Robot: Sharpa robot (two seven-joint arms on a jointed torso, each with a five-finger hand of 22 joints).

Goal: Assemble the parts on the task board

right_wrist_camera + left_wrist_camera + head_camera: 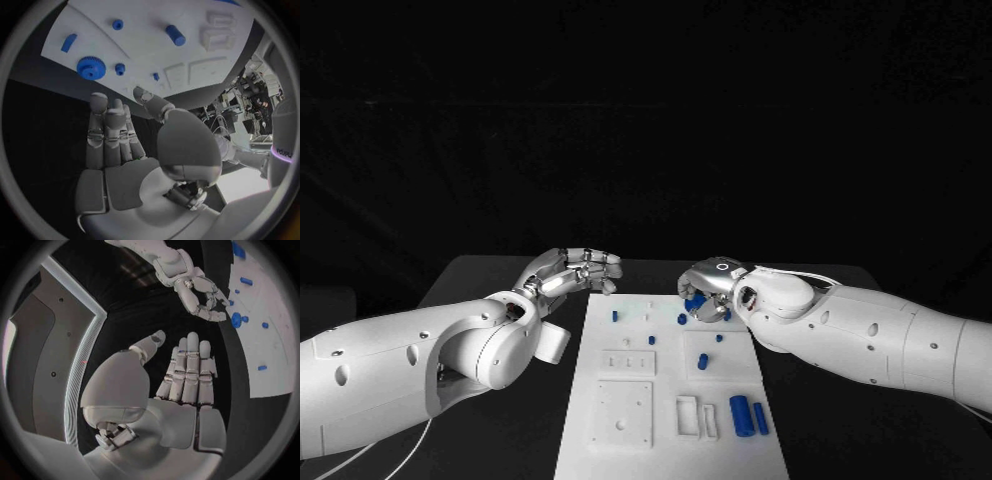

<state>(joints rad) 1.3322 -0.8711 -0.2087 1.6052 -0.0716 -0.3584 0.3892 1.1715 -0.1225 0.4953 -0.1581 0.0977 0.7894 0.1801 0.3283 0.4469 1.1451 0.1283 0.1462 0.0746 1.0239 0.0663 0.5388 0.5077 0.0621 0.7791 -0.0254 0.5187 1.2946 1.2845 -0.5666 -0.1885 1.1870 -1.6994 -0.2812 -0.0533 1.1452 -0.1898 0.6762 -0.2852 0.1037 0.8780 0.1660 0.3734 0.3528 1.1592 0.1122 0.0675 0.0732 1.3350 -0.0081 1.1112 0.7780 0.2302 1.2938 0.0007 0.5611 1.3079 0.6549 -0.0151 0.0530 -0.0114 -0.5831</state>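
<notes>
**Both robot hands empty at the far end of the task board**

White task board (668,400) lying in the middle of the black desk (488,275), long side running away from the robot. Blue parts scattered over it: two cylinders (741,415) lying side by side at the near right, small pegs (705,359) around the middle, a toothed gear (91,68) near the far right corner with a short peg just beside it. Raised white rectangular blocks (625,410) on the near left half.

Right robot hand (710,283) above the far right corner of the board, over the gear; fingers (109,132) bent and curled downward, holding nothing. Left robot hand (574,272) just off the far left edge of the board, above the desk; fingers (190,370) straight and side by side, thumb apart, also holding nothing.
</notes>
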